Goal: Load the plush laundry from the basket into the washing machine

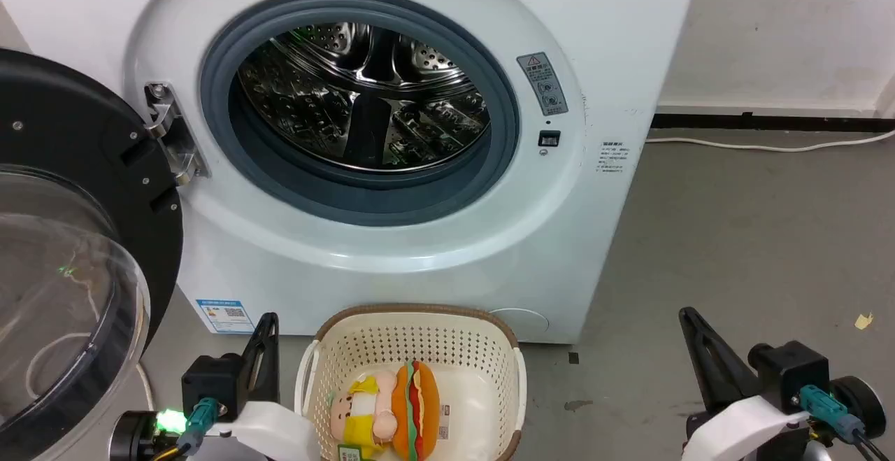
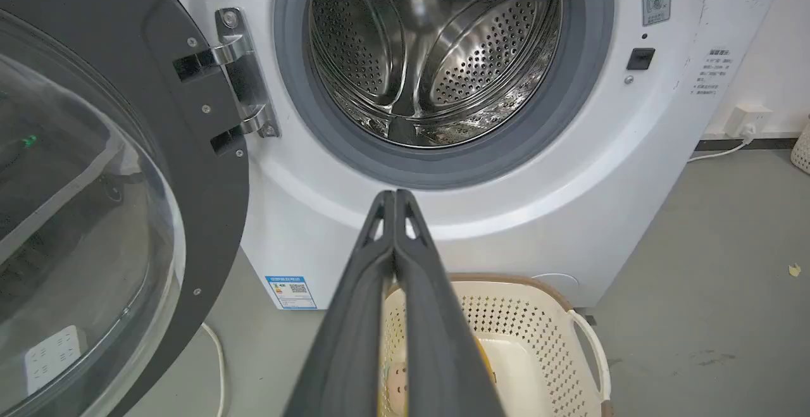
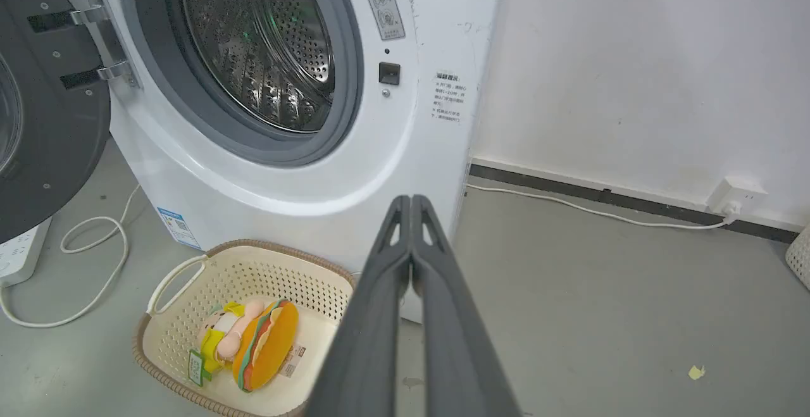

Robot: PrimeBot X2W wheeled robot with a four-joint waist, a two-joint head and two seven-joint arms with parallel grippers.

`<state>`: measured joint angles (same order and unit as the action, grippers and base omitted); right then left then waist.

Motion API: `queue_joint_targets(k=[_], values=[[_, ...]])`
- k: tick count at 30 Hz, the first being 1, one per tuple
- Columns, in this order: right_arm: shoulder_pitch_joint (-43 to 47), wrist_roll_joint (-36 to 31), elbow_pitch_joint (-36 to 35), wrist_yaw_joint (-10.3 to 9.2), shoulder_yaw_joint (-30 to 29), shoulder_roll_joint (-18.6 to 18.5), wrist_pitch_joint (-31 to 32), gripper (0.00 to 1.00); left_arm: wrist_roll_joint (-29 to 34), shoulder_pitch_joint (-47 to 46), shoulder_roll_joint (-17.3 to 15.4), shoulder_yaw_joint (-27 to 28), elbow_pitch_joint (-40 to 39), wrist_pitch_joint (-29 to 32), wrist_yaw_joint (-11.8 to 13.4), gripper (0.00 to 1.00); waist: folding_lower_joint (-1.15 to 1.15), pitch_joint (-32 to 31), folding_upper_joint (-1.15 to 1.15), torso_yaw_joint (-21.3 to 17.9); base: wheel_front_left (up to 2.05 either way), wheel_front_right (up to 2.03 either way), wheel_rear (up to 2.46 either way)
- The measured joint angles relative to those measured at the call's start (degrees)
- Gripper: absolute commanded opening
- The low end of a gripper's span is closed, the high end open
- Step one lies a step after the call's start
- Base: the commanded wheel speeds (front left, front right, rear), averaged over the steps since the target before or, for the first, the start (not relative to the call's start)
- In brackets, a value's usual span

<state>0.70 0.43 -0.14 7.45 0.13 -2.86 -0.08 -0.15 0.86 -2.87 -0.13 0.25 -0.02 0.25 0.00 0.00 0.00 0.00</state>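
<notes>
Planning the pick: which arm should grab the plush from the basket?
Left, likely. The left tool sits right beside the basket, near the plush; the right tool stands farther off on the other side. Both are shut.

The head view's bottom edge cuts off the near rim of the basket (image 1: 419, 342) and the lower end of the plush laundry (image 1: 391, 412); its left edge cuts the door (image 1: 77, 118). In the left wrist view the left gripper (image 2: 394, 194) hides most of the plush laundry and the basket's left side; the print on the warning label (image 1: 543, 84) is too small to read.
</notes>
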Motion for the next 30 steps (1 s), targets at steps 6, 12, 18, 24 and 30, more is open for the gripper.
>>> queue_joint_targets(k=[6, 12, 18, 24, 30], values=[[0.0, 0.0, 0.0, 0.0, 0.0, 0.0, 0.0, 0.0, 0.0, 0.0, 0.0, 0.0, 0.0, 0.0, 0.0, 0.0, 0.0, 0.0, 0.0, 0.0, 0.0, 0.0, 0.0], [0.0, 0.0, 0.0, 0.0, 0.0, 0.0, 0.0, 0.0, 0.0, 0.0, 0.0, 0.0, 0.0, 0.0, 0.0, 0.0, 0.0, 0.0, 0.0, 0.0, 0.0, 0.0, 0.0], [0.0, 0.0, 0.0, 0.0, 0.0, 0.0, 0.0, 0.0, 0.0, 0.0, 0.0, 0.0, 0.0, 0.0, 0.0, 0.0, 0.0, 0.0, 0.0, 0.0, 0.0, 0.0, 0.0], [0.0, 0.0, 0.0, 0.0, 0.0, 0.0, 0.0, 0.0, 0.0, 0.0, 0.0, 0.0, 0.0, 0.0, 0.0, 0.0, 0.0, 0.0, 0.0, 0.0, 0.0, 0.0, 0.0], [0.0, 0.0, 0.0, 0.0, 0.0, 0.0, 0.0, 0.0, 0.0, 0.0, 0.0, 0.0, 0.0, 0.0, 0.0, 0.0, 0.0, 0.0, 0.0, 0.0, 0.0, 0.0, 0.0]])
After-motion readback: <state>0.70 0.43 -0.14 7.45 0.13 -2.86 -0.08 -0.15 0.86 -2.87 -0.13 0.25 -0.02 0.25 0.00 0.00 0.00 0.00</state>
